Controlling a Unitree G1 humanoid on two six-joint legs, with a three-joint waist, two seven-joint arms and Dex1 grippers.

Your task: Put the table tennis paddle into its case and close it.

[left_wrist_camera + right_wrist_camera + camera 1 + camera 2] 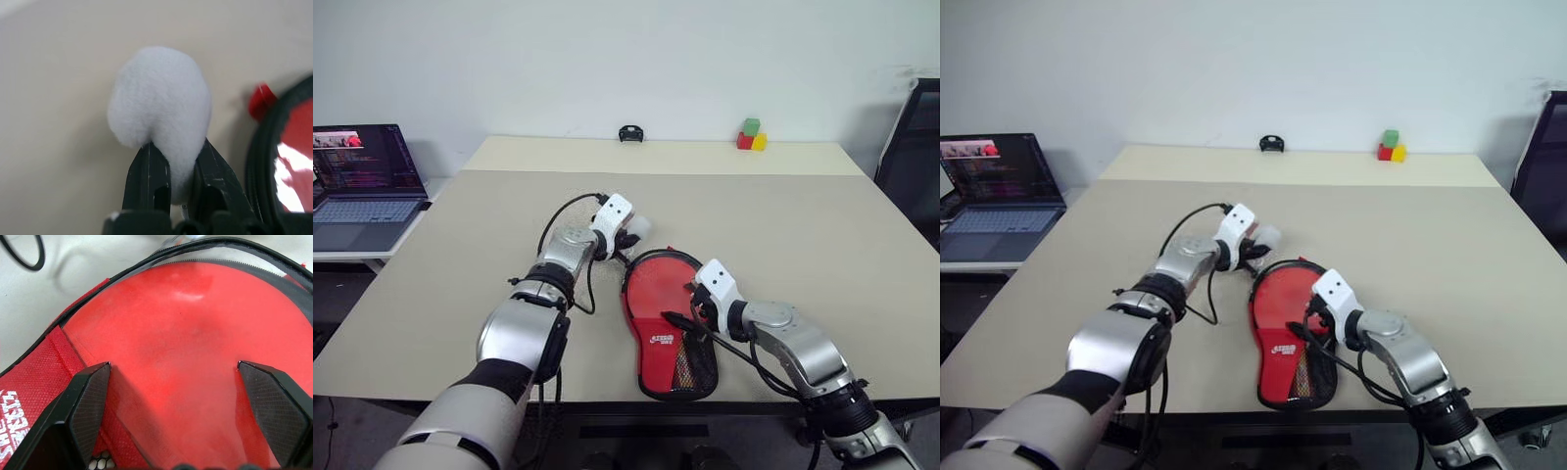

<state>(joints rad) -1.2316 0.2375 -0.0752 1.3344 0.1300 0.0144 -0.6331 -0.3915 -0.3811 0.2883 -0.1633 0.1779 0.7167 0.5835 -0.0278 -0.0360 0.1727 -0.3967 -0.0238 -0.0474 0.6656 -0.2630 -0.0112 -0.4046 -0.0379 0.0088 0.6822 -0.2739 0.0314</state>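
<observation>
I see the case [668, 328] red side up near the table's [822, 245] front edge; my wide-spread right gripper [173, 396] hovers over it. At its eleven o'clock, my left gripper [175, 169] pinches a white puff [161, 100].

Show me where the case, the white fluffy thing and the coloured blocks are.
case [656, 343]: left eye view, on its red side above the white logo.
white fluffy thing [161, 98]: left wrist view, on its middle, above the fingers.
coloured blocks [751, 135]: left eye view, on the middle of the group.
</observation>
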